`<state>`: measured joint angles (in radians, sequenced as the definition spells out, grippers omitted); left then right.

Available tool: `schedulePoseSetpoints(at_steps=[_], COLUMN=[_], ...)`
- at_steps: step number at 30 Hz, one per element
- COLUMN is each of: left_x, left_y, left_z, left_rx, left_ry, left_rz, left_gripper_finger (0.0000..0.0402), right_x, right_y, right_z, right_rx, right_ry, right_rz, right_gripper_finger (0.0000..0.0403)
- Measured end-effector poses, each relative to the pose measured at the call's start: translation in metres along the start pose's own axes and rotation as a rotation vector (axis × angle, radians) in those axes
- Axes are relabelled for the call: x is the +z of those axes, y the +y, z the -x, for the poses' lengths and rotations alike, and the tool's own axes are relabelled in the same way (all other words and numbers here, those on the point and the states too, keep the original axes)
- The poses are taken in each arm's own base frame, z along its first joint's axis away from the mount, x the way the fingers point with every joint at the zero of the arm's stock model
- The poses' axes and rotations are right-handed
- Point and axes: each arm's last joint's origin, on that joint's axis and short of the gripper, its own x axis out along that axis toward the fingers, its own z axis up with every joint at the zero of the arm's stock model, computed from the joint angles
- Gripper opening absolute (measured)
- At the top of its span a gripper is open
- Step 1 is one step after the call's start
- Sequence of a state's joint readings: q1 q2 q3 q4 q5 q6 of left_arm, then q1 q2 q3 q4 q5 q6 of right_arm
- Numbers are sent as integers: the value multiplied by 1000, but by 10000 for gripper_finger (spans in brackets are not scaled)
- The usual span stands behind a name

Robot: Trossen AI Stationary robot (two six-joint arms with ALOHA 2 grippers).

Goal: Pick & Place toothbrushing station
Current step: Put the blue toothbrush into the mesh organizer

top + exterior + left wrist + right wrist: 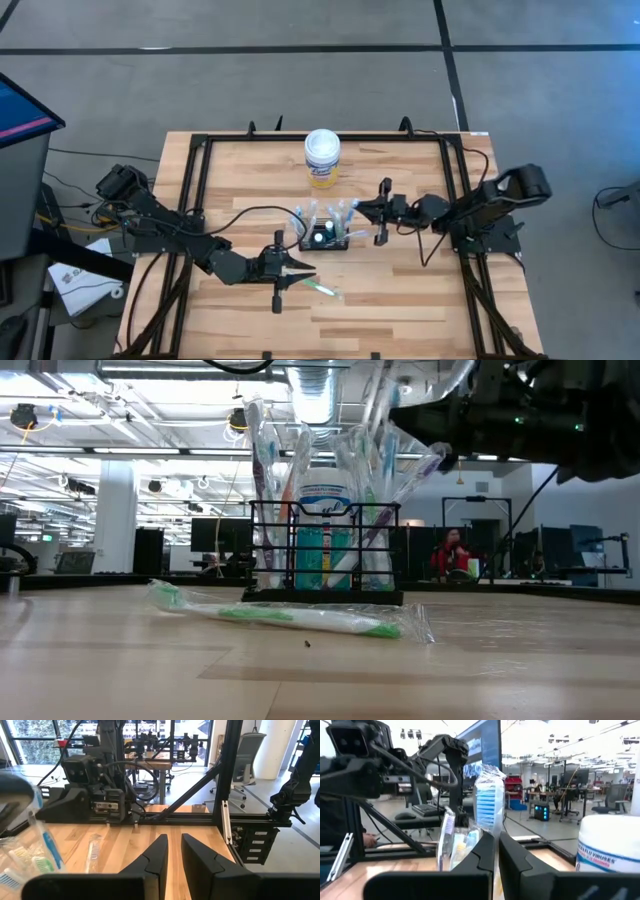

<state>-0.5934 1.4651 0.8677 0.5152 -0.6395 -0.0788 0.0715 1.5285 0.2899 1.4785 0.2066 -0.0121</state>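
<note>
Nearest the table's front edge lies a wrapped toothbrush (pixel 300 617), white and green inside crinkled clear film, flat on the pale butcher-block table (pixel 400 310). The left gripper (pixel 300 270) sits just beside it, its two dark, angular fingers (pixel 155 860) close together with a narrow gap and nothing seen between them; whether it is clenched or released I cannot tell.

Farther back, mid-table, stands the caddy (pixel 325 238), a low black wire rectangle of thin upright bars. It is packed with wrapped toothbrushes standing upright or leaning, bristle heads up, their film glossy, and two small teal bottles with white caps among them.

The right gripper (pixel 381 212) is just beside the caddy's right end, fingers (pixel 485 855) clenched, nearly touching, with a film-wrapped blue-bristled brush (pixel 489 802) rising right behind them; whether they pinch it is unclear.

Beyond, near the far edge, stands a round canister (pixel 322 158) with a white lid and yellow label.
</note>
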Motion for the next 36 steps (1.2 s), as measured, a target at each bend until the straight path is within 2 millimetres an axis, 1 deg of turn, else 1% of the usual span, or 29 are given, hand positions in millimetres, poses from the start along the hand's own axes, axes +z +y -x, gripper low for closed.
schedulePoseSetpoints(at_steps=[3,7,11,17,25,36], left_x=[0,0,0,0,0,0], left_y=[0,0,0,0,0,0], left_z=[0,0,0,0,0,0], left_rx=[0,0,0,0,0,0], left_ry=[-1,-2,-2,-1,0,3], left_rz=[-17,-21,-21,-21,-22,-24], left_gripper_finger=[49,49,49,49,49,49], right_x=[-5,-18,-28,-46,-48,-47], right_y=[0,1,2,1,2,2], right_z=[-2,-5,-6,-5,-8,-8], right_rx=[0,0,0,-3,-3,-2], right_ry=[19,64,62,138,134,131], right_rz=[-2,7,-1,-19,-22,-38], right_gripper_finger=[0,0,0,0,7,69])
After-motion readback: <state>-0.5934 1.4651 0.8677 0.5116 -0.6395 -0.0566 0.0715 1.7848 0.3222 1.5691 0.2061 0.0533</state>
